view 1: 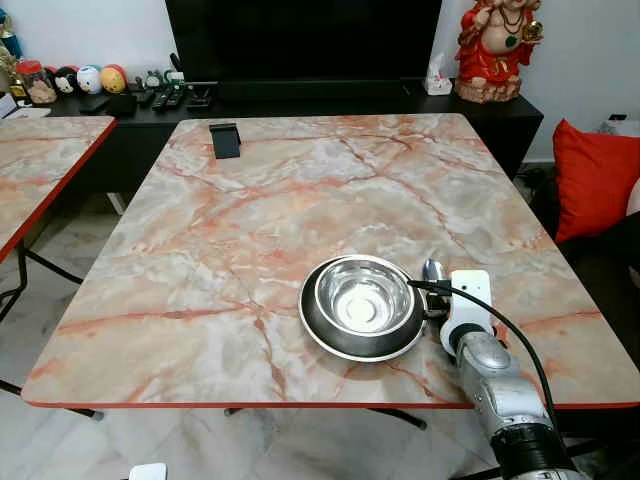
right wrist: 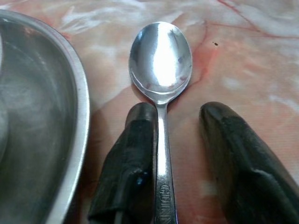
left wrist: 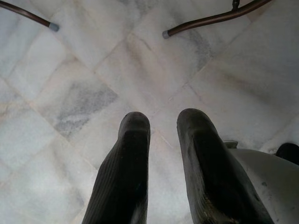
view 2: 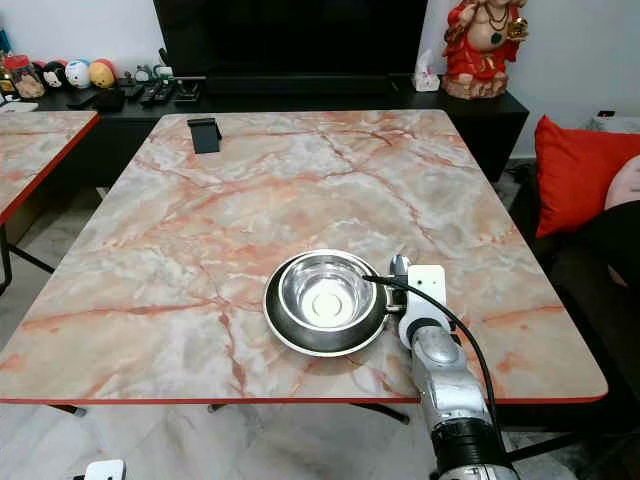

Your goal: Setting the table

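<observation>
Light: bright, even | Glare: spoon bowl, steel bowl | Blur: near fingers soft

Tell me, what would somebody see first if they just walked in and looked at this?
Probably the shiny steel bowl sitting in a steel plate near the front edge of the pink marble table. Right beside the plate lies a spoon, and the robot's right gripper is down there with its two black fingers apart on either side of the handle. Farther back, a bright red statue stands on the dark cabinet.
</observation>
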{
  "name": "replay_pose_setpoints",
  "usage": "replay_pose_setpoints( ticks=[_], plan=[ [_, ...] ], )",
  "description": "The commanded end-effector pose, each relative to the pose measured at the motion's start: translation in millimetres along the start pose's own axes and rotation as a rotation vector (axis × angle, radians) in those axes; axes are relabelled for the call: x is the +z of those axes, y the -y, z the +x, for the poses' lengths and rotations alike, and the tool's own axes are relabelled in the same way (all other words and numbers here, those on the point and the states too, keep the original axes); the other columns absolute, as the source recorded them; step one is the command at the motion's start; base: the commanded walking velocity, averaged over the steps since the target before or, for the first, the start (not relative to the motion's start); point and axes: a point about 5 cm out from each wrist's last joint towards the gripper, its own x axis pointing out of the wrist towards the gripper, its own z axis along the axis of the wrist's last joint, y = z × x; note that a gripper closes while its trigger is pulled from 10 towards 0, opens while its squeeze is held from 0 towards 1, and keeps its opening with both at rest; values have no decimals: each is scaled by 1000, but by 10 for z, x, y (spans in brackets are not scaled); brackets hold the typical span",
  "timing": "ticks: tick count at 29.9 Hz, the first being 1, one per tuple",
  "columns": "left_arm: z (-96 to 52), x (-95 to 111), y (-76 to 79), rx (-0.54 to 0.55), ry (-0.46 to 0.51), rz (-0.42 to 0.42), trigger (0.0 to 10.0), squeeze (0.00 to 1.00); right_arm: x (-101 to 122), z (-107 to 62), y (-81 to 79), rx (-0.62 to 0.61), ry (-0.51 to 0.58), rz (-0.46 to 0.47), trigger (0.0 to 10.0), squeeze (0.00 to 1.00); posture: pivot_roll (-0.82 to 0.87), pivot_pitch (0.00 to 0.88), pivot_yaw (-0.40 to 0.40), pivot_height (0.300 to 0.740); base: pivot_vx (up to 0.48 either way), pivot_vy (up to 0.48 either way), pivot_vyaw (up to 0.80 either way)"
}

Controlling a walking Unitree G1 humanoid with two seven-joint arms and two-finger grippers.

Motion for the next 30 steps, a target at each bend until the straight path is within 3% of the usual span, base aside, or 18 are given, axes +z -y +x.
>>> replay_pose_setpoints(
  ticks=[1, 2, 23, 30],
  plan=[
    [-4, -19, -35, 5, -19, 7, 10000, 0, -50, 3, -39, 14, -23, 8, 10000, 498, 11, 0, 29, 740, 0, 0, 0],
    [-3, -19, -35, 5, -19, 7, 10000, 0, -50, 4, -39, 14, -24, 8, 10000, 0, 11, 0, 29, 740, 0, 0, 0],
    [8, 26, -39, 4, 1, 11, 10000, 0, -6, 12, -65, 23, -5, 11, 10000, 0, 12, 0, 31, 740, 0, 0, 0],
    [16, 52, -27, 1, 12, 11, 10000, 0, 87, 13, -44, 12, 50, 30, 10000, 0, 13, 0, 30, 740, 0, 0, 0]
  ],
)
